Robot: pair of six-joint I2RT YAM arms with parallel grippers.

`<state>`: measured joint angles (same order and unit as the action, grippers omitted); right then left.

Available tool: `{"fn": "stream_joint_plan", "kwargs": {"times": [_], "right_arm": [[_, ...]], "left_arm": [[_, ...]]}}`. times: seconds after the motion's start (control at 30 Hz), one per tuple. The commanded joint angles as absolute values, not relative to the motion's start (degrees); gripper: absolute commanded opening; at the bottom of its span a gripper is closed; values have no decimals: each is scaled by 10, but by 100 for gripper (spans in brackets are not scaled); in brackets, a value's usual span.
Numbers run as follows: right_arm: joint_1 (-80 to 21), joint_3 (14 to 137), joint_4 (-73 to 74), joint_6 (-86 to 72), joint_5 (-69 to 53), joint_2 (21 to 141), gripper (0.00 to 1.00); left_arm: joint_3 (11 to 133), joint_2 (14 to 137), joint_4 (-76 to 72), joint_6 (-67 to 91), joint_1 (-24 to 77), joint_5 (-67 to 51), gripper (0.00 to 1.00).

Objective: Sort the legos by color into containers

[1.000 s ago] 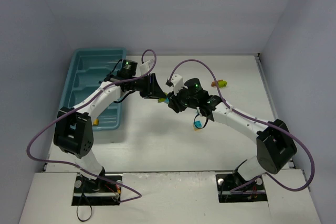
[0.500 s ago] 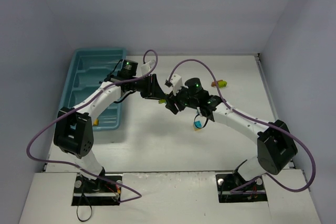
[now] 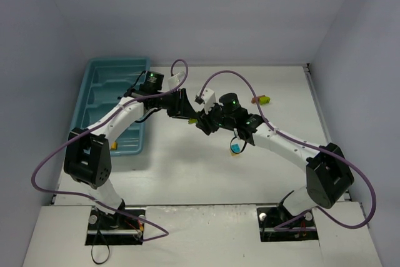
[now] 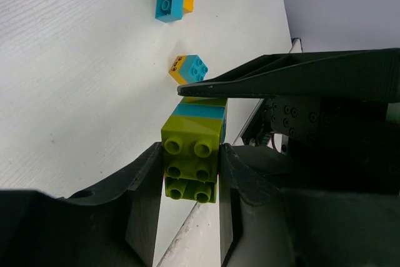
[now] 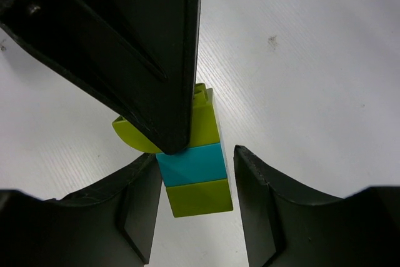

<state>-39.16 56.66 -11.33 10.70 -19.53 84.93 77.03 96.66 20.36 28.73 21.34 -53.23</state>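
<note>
My left fingers (image 4: 142, 204) clamp the lime end of the lego stack (image 4: 190, 154) over the desk (image 4: 75, 67). The right fingers (image 5: 140, 207) straddle its cyan layer; I cannot tell if they pinch. It looks stiff, light and slick, so I'd squeeze the flat sides.

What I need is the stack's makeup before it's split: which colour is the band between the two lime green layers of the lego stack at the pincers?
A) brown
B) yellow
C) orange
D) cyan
D: in the right wrist view the small plastic lego stack has a cyan layer between lime green ones.
</note>
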Motion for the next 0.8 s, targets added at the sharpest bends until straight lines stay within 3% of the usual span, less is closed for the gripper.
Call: {"fn": "stream_joint_plan", "kwargs": {"times": [0.0,0.1,0.2,0.3,0.4,0.77], "right_arm": [[-398,590,-171,109,-192,838,45],[-398,591,-173,112,-188,840,47],[-398,591,-173,112,-197,844,38],[-398,586,-173,112,-198,846,12],[-398,577,-170,116,-192,841,0],[-394,523,-159,131,-141,816,1]], "left_arm": [[802,960,186,276,215,-558,0],[803,960,186,276,216,-558,0],[805,960,186,275,216,-559,0],[809,960,192,273,216,-559,0],[813,960,200,266,211,-555,0],[874,974,286,208,145,-584,0]]}}
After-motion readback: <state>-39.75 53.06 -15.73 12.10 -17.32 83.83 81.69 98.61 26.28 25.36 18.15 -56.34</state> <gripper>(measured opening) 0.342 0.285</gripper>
